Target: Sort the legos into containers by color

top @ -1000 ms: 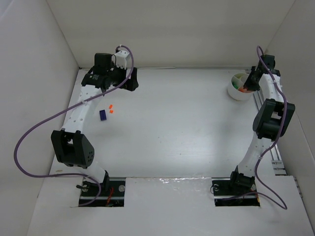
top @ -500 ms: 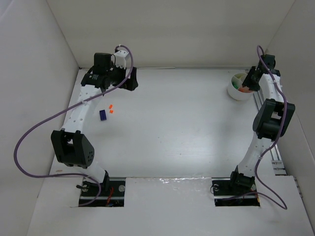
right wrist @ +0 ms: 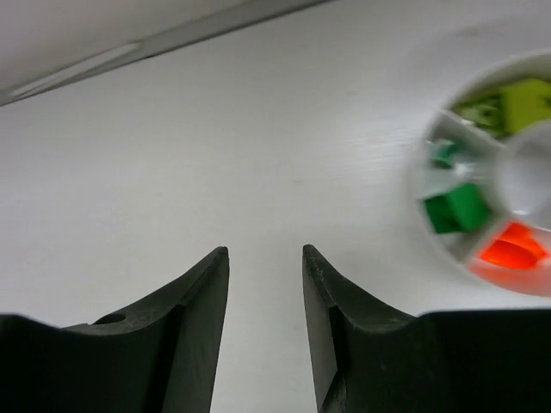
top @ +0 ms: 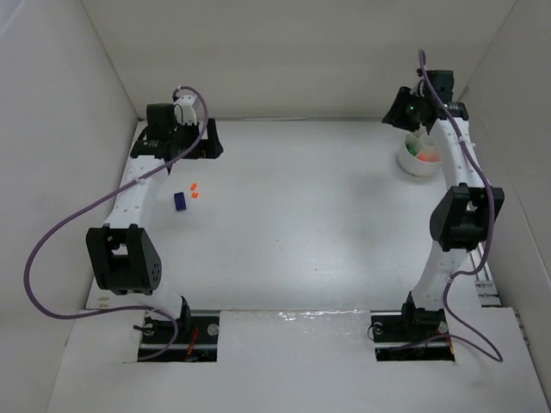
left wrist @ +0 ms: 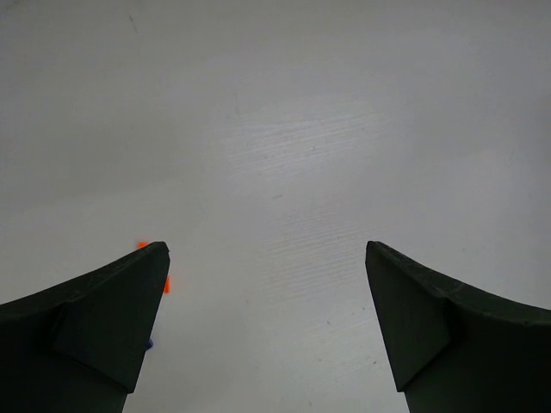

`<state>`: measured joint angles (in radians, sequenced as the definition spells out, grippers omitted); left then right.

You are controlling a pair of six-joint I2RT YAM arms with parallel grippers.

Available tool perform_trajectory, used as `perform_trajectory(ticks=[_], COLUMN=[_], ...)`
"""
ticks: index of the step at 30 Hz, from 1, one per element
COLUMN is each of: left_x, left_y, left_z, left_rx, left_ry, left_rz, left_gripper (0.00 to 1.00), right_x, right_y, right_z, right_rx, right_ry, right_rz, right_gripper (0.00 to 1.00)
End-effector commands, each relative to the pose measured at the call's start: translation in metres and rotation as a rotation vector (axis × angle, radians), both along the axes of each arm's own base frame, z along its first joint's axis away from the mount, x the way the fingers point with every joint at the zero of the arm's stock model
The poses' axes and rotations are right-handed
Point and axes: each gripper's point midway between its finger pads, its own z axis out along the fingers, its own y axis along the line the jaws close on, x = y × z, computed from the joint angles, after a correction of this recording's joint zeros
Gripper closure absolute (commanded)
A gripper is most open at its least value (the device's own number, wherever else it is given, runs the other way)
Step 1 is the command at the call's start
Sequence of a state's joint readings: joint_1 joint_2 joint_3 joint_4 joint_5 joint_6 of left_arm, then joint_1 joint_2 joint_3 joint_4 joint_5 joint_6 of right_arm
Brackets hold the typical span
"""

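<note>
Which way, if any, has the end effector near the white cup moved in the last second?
Yes. The right end effector left its spot over the white cup, shifting toward the back wall and leftward.

White cup (top: 418, 169), dark blue brick (top: 180, 200)

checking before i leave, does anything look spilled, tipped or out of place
Nothing stands out. The cup sits upright with no bricks spilled around it; two orange bricks and a blue brick lie loose on the left, unsorted.
</note>
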<state>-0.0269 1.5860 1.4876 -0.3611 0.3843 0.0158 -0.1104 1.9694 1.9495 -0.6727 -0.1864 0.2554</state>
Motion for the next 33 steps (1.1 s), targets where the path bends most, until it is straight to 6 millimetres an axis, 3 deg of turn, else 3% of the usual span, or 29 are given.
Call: perform_trajectory(ticks=[1, 7, 11, 16, 18, 20, 21, 25, 33], left_x=[-0.010, -0.009, -0.005, 0.006, 0.014, 0.016, 0.021, 0.022, 0.016], left_y=[0.004, 0.033, 0.043, 0.049, 0.055, 0.057, 0.059, 0.060, 0.066], left_z=[-0.022, -0.068, -0.081, -0.109, -0.109, -0.123, -0.122, -0.141, -0.162], left_rx=[-0.008, 0.112, 0.146, 0.192, 0.219, 0.231, 0.238, 0.249, 0.278], left_ry=[0.038, 0.110, 0.148, 0.239, 0.239, 0.280, 0.276, 0.323, 0.377], left_rz=[0.066, 0.137, 0.151, 0.158, 0.175, 0.178, 0.186, 0.188, 0.204], left_gripper=[0.04, 0.17, 0.19, 0.19, 0.24, 0.29, 0.36, 0.46, 0.50], right_x=[0.000, -0.005, -0.006, -0.002, -0.003, -0.002, -0.002, -0.001, 0.000], right_y=[0.064, 0.131, 0.152, 0.160, 0.159, 0.159, 0.159, 0.160, 0.161], right_z=[0.060, 0.049, 0.042, 0.024, 0.018, 0.013, 0.013, 0.010, 0.003], right_rx=[0.077, 0.135, 0.112, 0.118, 0.111, 0.111, 0.111, 0.111, 0.116], right_ry=[-0.129, -0.090, -0.078, -0.039, -0.023, -0.013, -0.013, -0.004, 0.015], right_rz=[0.142, 0.247, 0.264, 0.280, 0.284, 0.284, 0.284, 0.283, 0.290], right_gripper=[0.55, 0.55, 0.53, 0.53, 0.53, 0.53, 0.53, 0.53, 0.53])
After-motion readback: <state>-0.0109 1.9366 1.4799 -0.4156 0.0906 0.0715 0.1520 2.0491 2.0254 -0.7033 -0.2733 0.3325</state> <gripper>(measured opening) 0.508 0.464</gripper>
